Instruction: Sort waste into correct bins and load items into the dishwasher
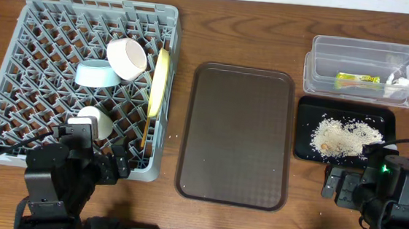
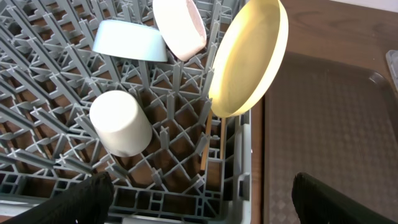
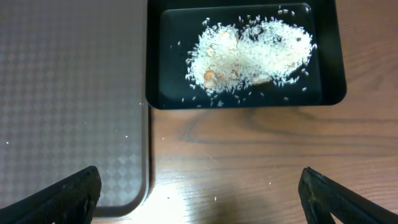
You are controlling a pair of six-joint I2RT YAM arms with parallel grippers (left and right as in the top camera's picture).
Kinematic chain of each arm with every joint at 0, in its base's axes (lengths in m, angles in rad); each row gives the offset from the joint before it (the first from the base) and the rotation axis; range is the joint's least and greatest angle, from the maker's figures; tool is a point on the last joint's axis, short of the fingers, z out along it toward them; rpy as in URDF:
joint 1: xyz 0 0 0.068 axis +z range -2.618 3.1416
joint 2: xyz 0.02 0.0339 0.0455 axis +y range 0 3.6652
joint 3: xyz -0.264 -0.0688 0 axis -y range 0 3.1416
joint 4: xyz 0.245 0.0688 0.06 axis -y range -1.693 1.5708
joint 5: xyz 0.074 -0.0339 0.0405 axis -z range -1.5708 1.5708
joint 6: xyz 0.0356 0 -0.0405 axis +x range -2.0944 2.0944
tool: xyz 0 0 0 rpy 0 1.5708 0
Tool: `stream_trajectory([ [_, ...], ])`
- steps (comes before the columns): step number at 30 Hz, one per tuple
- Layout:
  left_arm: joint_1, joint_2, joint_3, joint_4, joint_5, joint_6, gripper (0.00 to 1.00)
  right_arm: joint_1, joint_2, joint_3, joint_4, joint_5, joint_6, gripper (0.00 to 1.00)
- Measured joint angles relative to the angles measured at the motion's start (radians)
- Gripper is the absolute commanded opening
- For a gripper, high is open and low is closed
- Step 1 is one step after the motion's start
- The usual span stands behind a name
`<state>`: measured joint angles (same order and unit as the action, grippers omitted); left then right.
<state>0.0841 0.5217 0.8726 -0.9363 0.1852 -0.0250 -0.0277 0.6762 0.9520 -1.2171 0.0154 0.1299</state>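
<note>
Left pincer (image 2: 200, 180): jaws spread wide, nothing held. It is positioned over the near right corner of the dish rack (image 2: 56, 74).
- Small white cup (image 2: 120, 122): lies on its side among the pegs, just ahead of the left finger, untouched. Smooth, matte, cylindrical.
- Yellow plate (image 2: 249, 59): stood on edge and tilted, ahead between the fingers and toward the right one. Round, glossy, with a shallow rim.
- Light blue bowl (image 2: 129, 41) and white bowl (image 2: 180, 28): tipped against each other farther back, well apart from the pincer. Both smooth-walled.
- Chopsticks (image 2: 203, 155): seen as a thin brown wooden sliver between pegs under the plate's lower edge. Whether there is one or two cannot be told.
- The rack is grey moulded plastic, a square lattice of upright pegs.

Right pincer (image 3: 198, 174): jaws fully apart, empty. It is held over bare wood-grain worktop (image 3: 249, 155).
- Black tray (image 3: 339, 68): just ahead, shallow and rectangular with rounded corners, faintly glossy.
- Food leftovers (image 3: 249, 53): a beige, grainy heap inside the tray with loose grains scattered around it. A few grains are on the worktop.
- Dark brown serving tray (image 3: 62, 93): its rounded near corner lies just to the right of the left finger. The surface is dimpled.

Clear tub (image 1: 318, 65): sits beyond the black tray, translucent and rectangular, well apart from both pincers. It holds the green-and-orange wrapper (image 1: 358, 80) and the crumpled white scrap (image 1: 399, 80).
</note>
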Motion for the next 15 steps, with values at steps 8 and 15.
stream_trajectory([
  [8, 0.0, 0.0, 0.0, -0.001, 0.0, 0.0, 0.93, 0.003, -0.177, -0.093, 0.323, 0.0, -0.001, 0.99],
  [15, 0.0, 0.0, -0.005, -0.001, 0.0, 0.0, 0.93, 0.047, -0.457, -0.405, 0.665, -0.004, -0.002, 0.99],
])
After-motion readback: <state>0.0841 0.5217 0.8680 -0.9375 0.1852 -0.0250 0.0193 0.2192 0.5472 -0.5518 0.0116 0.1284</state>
